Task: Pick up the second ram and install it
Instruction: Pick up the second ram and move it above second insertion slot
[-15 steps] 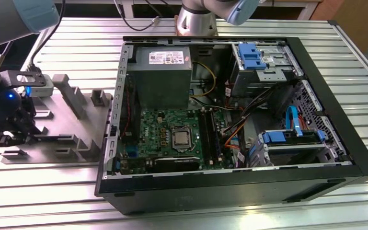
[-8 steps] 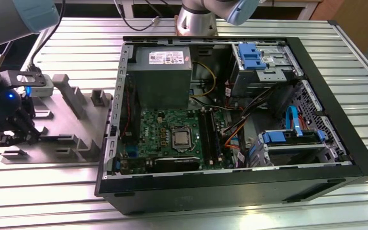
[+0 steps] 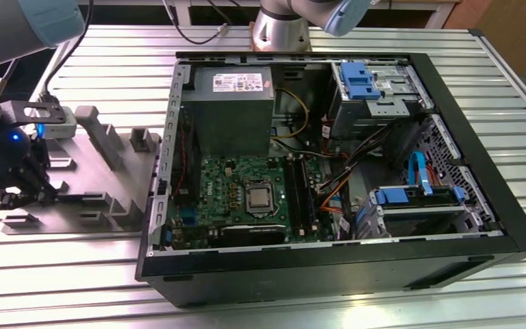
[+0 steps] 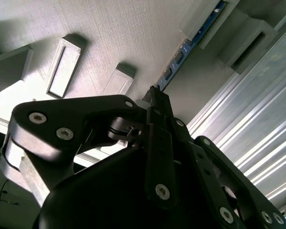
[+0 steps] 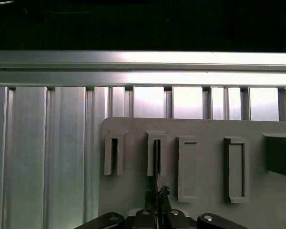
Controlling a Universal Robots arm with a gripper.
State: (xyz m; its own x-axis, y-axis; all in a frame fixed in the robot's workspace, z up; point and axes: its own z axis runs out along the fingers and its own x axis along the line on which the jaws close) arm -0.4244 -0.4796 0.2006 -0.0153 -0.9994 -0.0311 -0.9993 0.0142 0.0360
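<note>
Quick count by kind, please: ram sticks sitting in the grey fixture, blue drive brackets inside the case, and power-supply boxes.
second ram, in the fixture: 1
blue drive brackets: 2
grey power-supply box: 1
Total: 4

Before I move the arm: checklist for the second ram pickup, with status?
1. Gripper at the grey fixture: ok.
2. Gripper shut on the second ram: ok, it looks closed on the stick's thin edge in both wrist views.
3. Ram free of the fixture: not ok, its far end sits in a fixture bracket.
4. PC case open, green board exposed: ok.
5. Free memory slot on the board: cannot tell.
</note>
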